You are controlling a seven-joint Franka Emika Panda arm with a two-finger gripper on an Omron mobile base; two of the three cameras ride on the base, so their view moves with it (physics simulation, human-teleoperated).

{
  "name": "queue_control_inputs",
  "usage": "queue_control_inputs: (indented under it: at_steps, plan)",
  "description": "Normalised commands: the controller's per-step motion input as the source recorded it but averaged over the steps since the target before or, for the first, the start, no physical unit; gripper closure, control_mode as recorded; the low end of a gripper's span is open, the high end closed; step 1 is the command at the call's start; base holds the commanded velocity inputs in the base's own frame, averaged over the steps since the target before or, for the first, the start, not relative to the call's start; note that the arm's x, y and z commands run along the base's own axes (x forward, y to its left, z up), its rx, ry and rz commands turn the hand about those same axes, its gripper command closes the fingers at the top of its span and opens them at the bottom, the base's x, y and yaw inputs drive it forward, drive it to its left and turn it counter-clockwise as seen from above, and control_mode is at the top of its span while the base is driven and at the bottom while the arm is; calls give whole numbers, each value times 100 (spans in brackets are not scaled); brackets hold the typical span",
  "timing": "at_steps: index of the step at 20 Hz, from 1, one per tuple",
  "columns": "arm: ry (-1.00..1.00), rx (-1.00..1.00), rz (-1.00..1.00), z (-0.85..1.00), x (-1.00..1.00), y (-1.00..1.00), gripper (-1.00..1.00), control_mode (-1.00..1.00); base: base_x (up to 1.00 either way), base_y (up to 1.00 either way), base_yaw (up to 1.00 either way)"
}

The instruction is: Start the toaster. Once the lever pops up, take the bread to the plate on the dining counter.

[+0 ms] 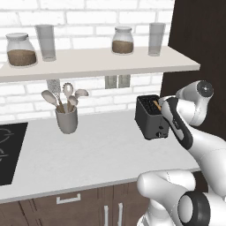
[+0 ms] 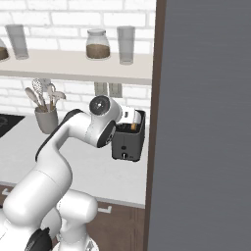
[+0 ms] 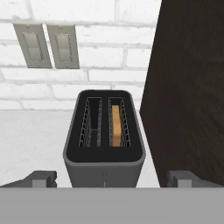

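Dark grey toaster (image 3: 104, 135) sits on the pale worktop (image 1: 88, 150), right up near the white brick wall and just beside a tall dark wood panel (image 3: 192, 87). From the hand camera you look down into both slots: the left one is bare, and the bread (image 3: 116, 125) is sunk down in the right one, golden brown with only its top edge showing. In the left base view you can just catch a sliver of that slice poking above the toaster top too.

Gripper (image 3: 111, 181) hangs over the near end of the toaster with its jaws spread wide, one tip out past each side of the toaster body, and nothing is between them. It isn't touching the toaster as far as I can tell.

Lever (image 1: 160, 133) is the small dark bit on the narrow end face; too small to say if it's up or down.

Further left on the worktop there's a grey cup of utensils (image 1: 66, 112). Up on the shelf (image 1: 88, 62) are two jars and two glasses. Two wall switches (image 3: 46, 45) sit on the brick behind the toaster.
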Motion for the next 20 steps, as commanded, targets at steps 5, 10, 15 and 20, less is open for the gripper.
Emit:
queue_control_inputs:
  at_steps: [5,10,15,20]
  plan:
    - [0,0,0,0,0,0,-100,-100,0,0,0]
    - [0,0,0,0,0,0,-100,-100,0,0,0]
    - [0,0,0,0,0,0,-100,-100,0,0,0]
    - [0,0,0,0,0,0,-100,-100,0,0,0]
